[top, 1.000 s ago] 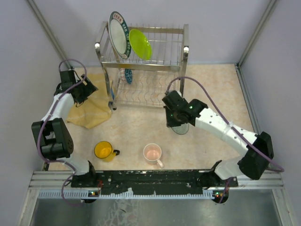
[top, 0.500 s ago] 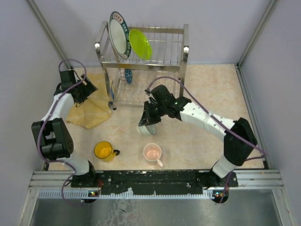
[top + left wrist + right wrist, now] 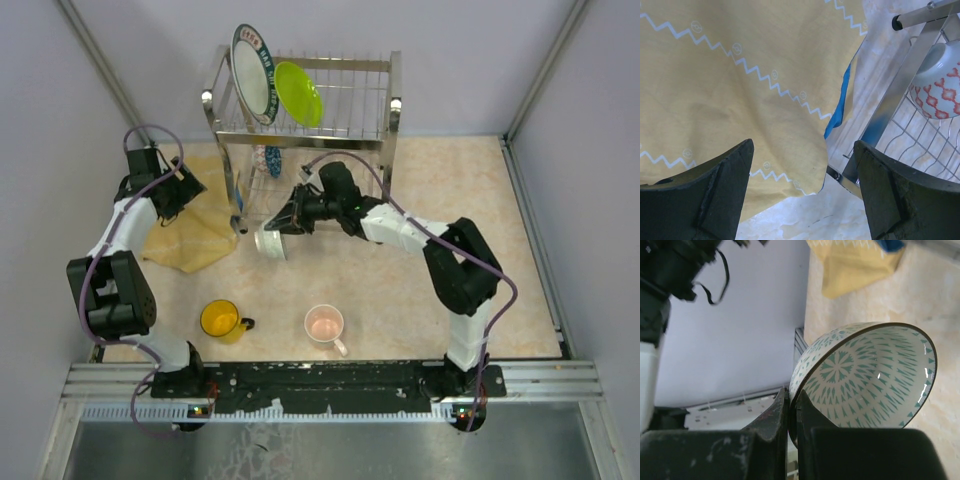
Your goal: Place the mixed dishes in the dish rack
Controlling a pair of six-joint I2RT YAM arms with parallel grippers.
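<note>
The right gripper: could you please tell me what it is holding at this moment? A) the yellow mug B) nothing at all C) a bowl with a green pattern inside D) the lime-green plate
C, since the right wrist view shows the right gripper shut on the rim of the green-patterned bowl, which is tipped on its side.

Yellow cloth (image 3: 195, 230), white zigzag pattern, blue edge, crumpled on beige tabletop (image 3: 450, 190), left side.

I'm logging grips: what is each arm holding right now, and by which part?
Fingers of the right gripper pinch the grey-green bowl by its rim. The left gripper is open over the yellow cloth, holding nothing.
</note>
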